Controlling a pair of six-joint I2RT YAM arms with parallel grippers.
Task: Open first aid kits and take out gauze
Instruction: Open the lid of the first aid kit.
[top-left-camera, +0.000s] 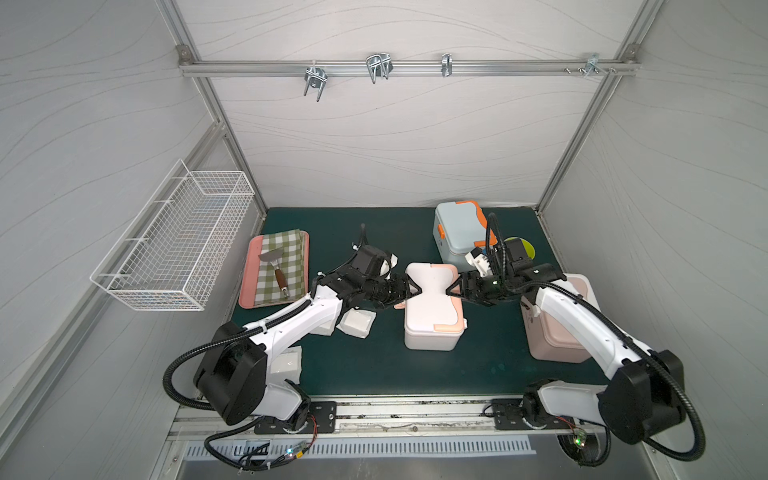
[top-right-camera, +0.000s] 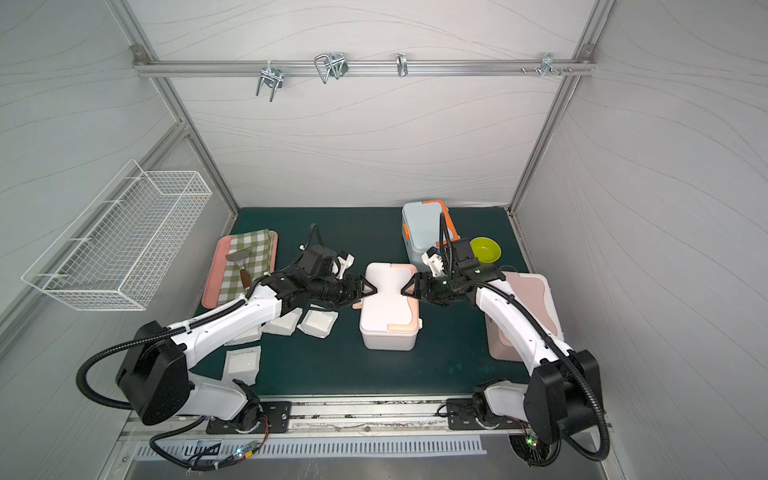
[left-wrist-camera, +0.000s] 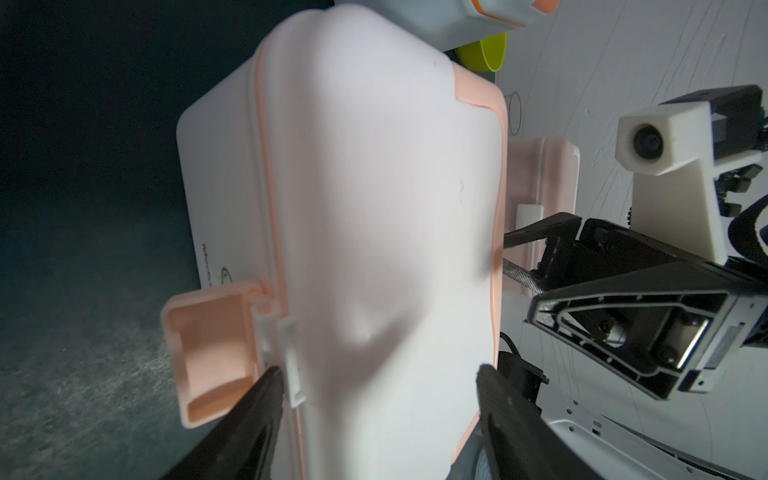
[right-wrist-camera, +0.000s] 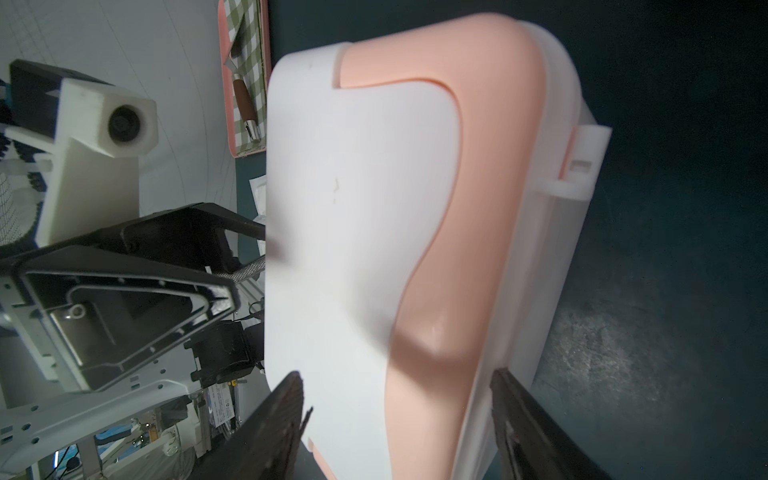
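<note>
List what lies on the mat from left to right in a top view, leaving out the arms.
Tray → gauze pads → white kit → pink kit.

Gauze pads (top-left-camera: 355, 325) partly under the left arm (top-left-camera: 303, 316), pale pink kit (top-left-camera: 548, 338) perhaps half behind the right arm (top-left-camera: 569, 311).

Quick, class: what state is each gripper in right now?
Left gripper: jaws apart at the left edge of the white kit; whether it grips cannot be told.
Right gripper: jaws apart at the same kit's right edge; grip cannot be told.
</note>
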